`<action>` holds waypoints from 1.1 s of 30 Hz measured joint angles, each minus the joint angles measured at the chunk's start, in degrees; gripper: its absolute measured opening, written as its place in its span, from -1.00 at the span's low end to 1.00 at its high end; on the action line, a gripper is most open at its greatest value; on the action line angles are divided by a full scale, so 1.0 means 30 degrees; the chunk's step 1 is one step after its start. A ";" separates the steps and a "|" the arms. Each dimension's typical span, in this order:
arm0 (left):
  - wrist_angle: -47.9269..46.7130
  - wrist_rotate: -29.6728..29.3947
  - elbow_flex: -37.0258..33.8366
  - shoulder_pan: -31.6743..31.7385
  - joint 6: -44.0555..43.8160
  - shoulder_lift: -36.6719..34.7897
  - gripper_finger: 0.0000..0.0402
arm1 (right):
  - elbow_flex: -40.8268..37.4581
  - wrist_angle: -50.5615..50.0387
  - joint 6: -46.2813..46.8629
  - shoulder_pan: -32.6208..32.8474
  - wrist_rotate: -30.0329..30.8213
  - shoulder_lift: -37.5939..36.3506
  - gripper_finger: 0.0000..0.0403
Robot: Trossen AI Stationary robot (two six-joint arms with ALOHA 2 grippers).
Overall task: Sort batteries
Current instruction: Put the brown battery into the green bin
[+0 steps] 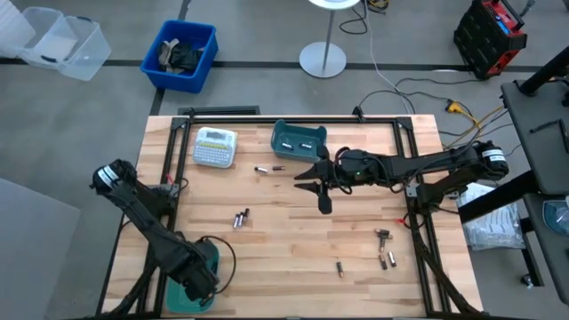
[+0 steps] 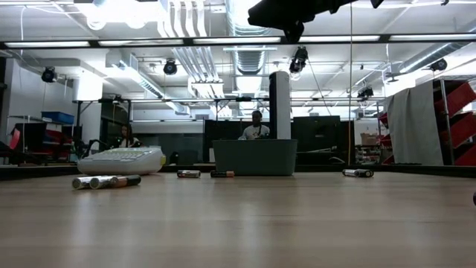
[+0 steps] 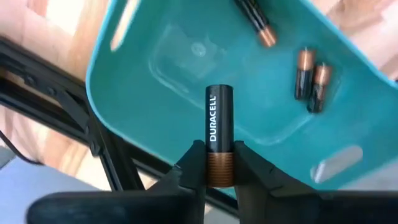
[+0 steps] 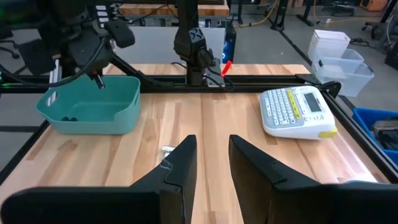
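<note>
My left gripper (image 3: 219, 158) is at the table's near left corner, above a teal bin (image 3: 155, 74), and is shut on a black-and-copper battery (image 3: 219, 118). Three batteries (image 3: 310, 78) lie in that bin. My right gripper (image 1: 316, 187) hangs open over the middle of the table, just near of a second teal bin (image 1: 298, 140) at the far edge. Nothing is between its fingers (image 4: 180, 165). Loose batteries lie on the wood: two (image 1: 267, 168) by the far bin, some (image 1: 240, 217) at centre left, and several (image 1: 384, 249) near right. My left gripper pinches the battery's copper end (image 3: 219, 169) between its two fingers. The fingers come from above, pointing down into the bin. The battery runs along the fingers, its black end (image 3: 219, 93) sticking out beyond them. It hangs clear above the bin's floor.
A white label-maker (image 1: 215, 147) lies at the far left of the table. Black frame rails (image 1: 178, 160) run along the table's edges. In the low view, people sit in the room behind the far bin (image 2: 255, 156). Bare wood lies between the battery groups.
</note>
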 joint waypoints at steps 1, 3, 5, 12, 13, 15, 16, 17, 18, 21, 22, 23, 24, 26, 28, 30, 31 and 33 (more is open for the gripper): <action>0.0021 -0.0171 -0.0014 0.0000 -0.0021 0.0048 -0.72 | 0.0000 -0.0007 0.0103 0.0003 0.0000 0.0000 -0.56; 0.0043 -0.0327 -0.0014 0.0000 -0.0185 0.0063 -0.62 | 0.0000 0.0005 0.0142 0.0003 -0.0003 0.0000 -0.55; 0.0043 -0.0323 -0.0014 0.0000 -0.0265 0.0063 -0.53 | 0.0000 -0.0008 0.0164 0.0007 0.0000 0.0000 -0.55; 0.0026 -0.0210 0.0000 0.0000 0.0021 -0.0037 -0.40 | 0.0000 -0.0073 0.0347 0.0007 -0.0007 0.0000 -0.63; 0.0053 -0.0555 0.0000 0.0000 0.0087 -0.0085 -0.40 | 0.0000 -0.0118 0.0361 0.0007 -0.0007 0.0000 -0.64; 0.0093 -0.1677 0.0000 0.0000 0.0312 -0.0285 -0.39 | -0.0005 -0.0416 0.0366 0.0007 -0.0012 0.0000 -0.66; 0.0133 -0.2424 0.0000 0.0000 0.0575 -0.0437 -0.39 | -0.0007 -0.0609 0.0375 0.0007 -0.0015 0.0000 -0.67; 0.0222 -0.3179 0.0000 0.0000 0.0879 -0.0606 -0.39 | -0.0007 -0.0815 0.0375 0.0007 -0.0015 0.0000 -0.68; 0.0330 -0.3787 0.0013 0.0010 0.1139 -0.0788 -0.39 | -0.0008 -0.1002 0.0395 0.0007 -0.0015 -0.0011 -0.68; 0.0307 -0.5475 0.0375 0.0088 0.2124 -0.1245 -0.39 | 0.0222 -0.1939 0.0695 0.0007 -0.0015 -0.0206 -0.68; 0.0323 -0.6181 0.0607 0.0120 0.2491 -0.1369 -0.39 | 0.0487 -0.2477 0.0729 0.0007 -0.0022 -0.0264 -0.68; 0.0342 -0.7055 0.0836 0.0144 0.2941 -0.1498 -0.39 | 0.0818 -0.3179 0.0740 0.0007 -0.0015 -0.0313 -0.68; 0.0315 -0.8243 0.1126 0.0168 0.3446 -0.1576 -0.39 | 0.1166 -0.4064 0.0717 -0.0001 -0.0015 -0.0356 -0.68; 0.0380 -1.0925 0.1825 0.0182 0.4863 -0.1650 -0.39 | 0.1823 -0.5801 0.0559 -0.0018 0.0000 -0.0364 -0.69; 0.0402 -1.3480 0.2560 0.0188 0.6554 -0.1671 -0.39 | 0.2313 -0.7000 0.0336 -0.0036 0.0000 -0.0364 -0.70; 0.0456 -1.5629 0.3309 0.0245 0.8320 -0.1671 -0.39 | 0.2756 -0.7947 0.0225 -0.0036 0.0007 -0.0364 -0.72; 0.0479 -1.6561 0.3627 0.0282 0.9189 -0.1671 -0.39 | 0.2964 -0.8492 0.0179 -0.0036 0.0007 -0.0364 -0.73; 0.0685 -1.8143 0.4181 0.0375 1.1089 -0.1672 -0.39 | 0.3329 -0.9691 0.0164 -0.0036 0.0007 -0.0364 -0.74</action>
